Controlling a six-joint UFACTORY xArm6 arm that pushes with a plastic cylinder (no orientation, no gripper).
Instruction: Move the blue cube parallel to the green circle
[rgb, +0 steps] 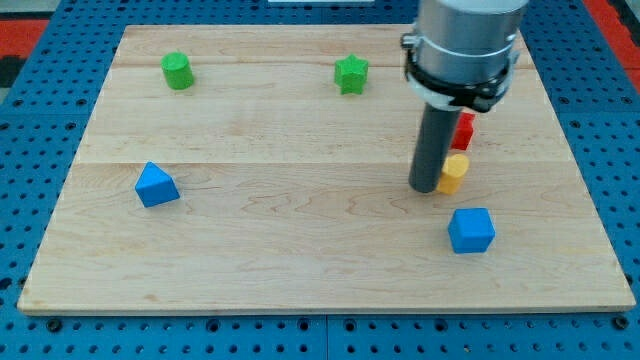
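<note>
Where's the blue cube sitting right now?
The blue cube sits at the view's lower right of the board, just below the yellow block and my tip.

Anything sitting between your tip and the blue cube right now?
No. In the camera view, bare board separates my tip from the blue cube. The yellow block sits beside my tip, off that line.

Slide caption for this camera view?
My tip rests beside the yellow block, above the blue cube; green circle far left.
</note>
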